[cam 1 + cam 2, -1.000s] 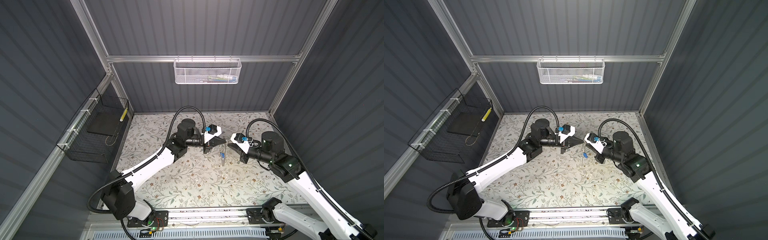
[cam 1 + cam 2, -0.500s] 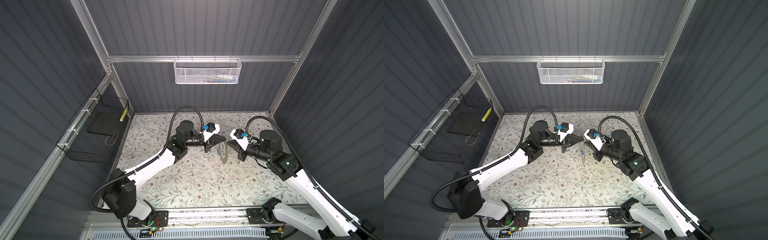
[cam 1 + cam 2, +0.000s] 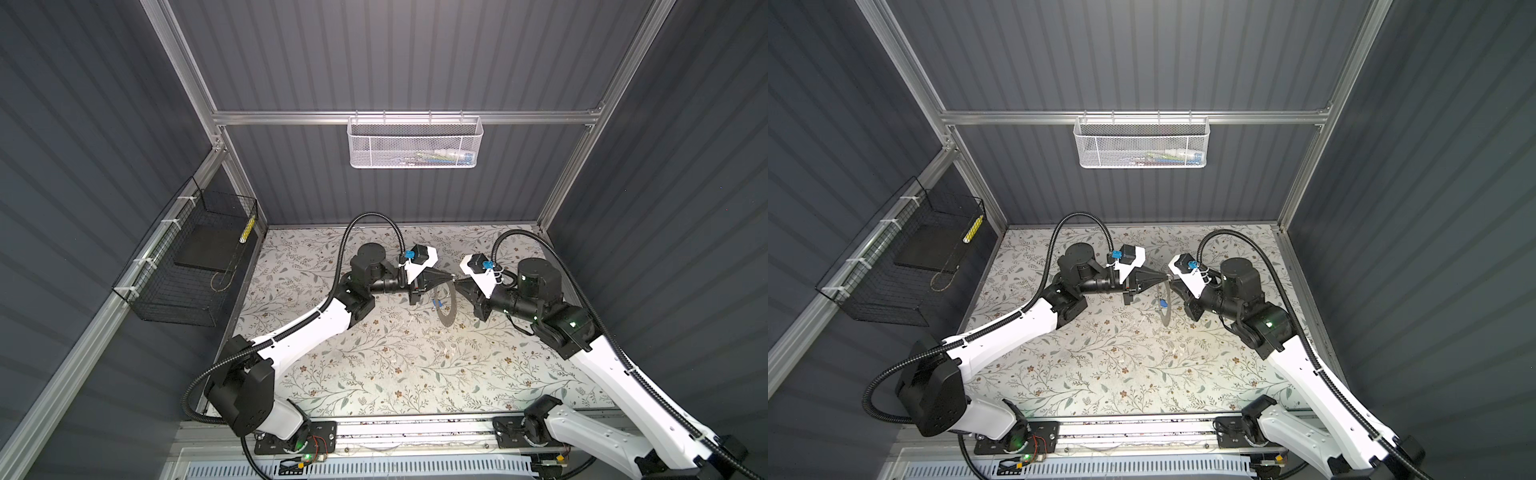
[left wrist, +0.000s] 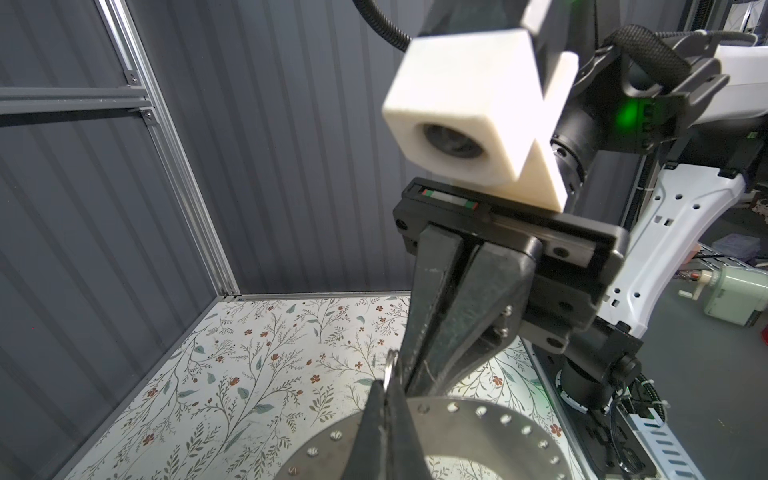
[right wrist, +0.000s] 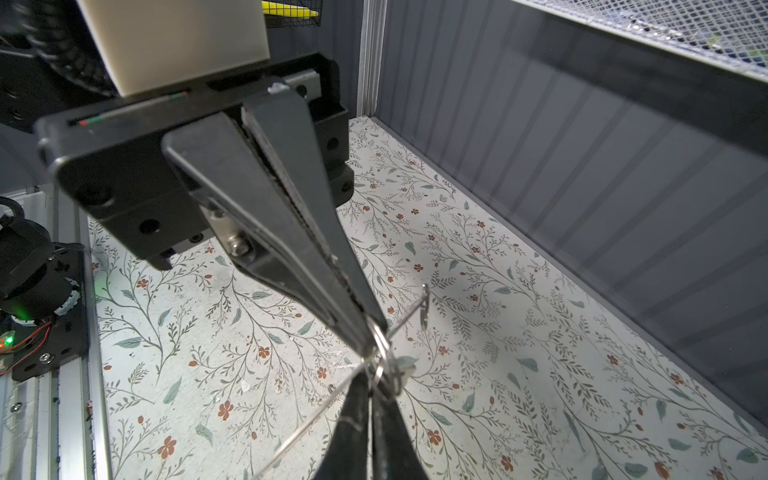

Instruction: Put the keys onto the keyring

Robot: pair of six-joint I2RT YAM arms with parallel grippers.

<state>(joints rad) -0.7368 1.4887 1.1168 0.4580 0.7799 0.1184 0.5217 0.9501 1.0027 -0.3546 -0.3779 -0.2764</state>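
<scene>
Left gripper (image 3: pixel 449 276), clamped shut, hangs the wide flat grey metal keyring (image 4: pixel 490 432) above the floral tabletop (image 3: pixel 374 365), letting the blue-headed silver key (image 3: pixel 435 304) dangle. The right gripper (image 3: pixel 460 282) meets it, nearly closed, hold unclear.

Grey keyring (image 4: pixel 505 434) (rim dotted with holes), 1 blue-headed key (image 3: pixel 436 304), pale floral-patterned table (image 3: pixel 374 365)

From high overhead in both top views, side by side, tilted down toward the back wall (image 3: pixel 415 199), far enough for the whole table (image 3: pixel 374 374). From each wrist, close along left gripper (image 4: pixel 384 388) and right gripper (image 5: pixel 369 380), facing each other, sharing the keyring (image 4: pixel 490 428).
</scene>
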